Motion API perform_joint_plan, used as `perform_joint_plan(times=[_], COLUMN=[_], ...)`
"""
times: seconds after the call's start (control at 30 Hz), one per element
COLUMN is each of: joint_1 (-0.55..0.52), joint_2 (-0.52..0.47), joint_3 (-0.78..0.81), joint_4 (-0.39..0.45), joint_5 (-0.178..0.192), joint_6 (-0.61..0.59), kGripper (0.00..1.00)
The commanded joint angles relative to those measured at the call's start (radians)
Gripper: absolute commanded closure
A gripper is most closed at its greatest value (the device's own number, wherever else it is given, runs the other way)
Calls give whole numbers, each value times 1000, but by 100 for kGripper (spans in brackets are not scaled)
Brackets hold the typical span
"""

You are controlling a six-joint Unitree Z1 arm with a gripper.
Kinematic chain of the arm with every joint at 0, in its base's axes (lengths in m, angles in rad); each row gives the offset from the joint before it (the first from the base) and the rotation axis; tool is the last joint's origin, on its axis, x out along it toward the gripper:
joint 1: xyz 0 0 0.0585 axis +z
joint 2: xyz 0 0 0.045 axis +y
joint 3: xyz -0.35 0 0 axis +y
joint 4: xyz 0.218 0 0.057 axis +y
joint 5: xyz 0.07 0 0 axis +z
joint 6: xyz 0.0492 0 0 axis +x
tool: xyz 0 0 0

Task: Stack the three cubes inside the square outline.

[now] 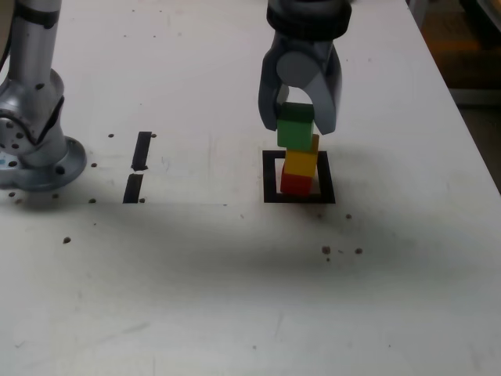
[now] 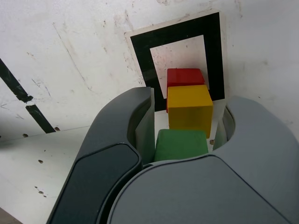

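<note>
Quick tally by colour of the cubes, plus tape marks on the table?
Green cube: 1, in the gripper
Yellow cube: 1
Red cube: 1
Square outline: 1
Short black tape strips: 2
Total: 3 cubes, 3 tape marks, 6 things

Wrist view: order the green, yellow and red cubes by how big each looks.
1. Yellow cube, largest showing.
2. Green cube, partly hidden by the gripper holding it.
3. Red cube, mostly covered.
Occlusion and nearness make this unsure.

Two short black tape strips (image 1: 138, 166) lie end to end on the scuffed white table (image 1: 235, 298)
</note>
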Motion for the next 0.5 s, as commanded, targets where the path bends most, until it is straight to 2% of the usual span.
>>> perform_joint_plan(times=[0.0, 0.3, 0.47], joint_1=[-3, -3, -3], joint_2=[1, 1, 1], joint_3=[6, 25, 23], joint_4=[-3, -25, -39], joint_5=[1, -3, -7], joint_6=[-1, 1, 5], kGripper=[70, 29, 24])
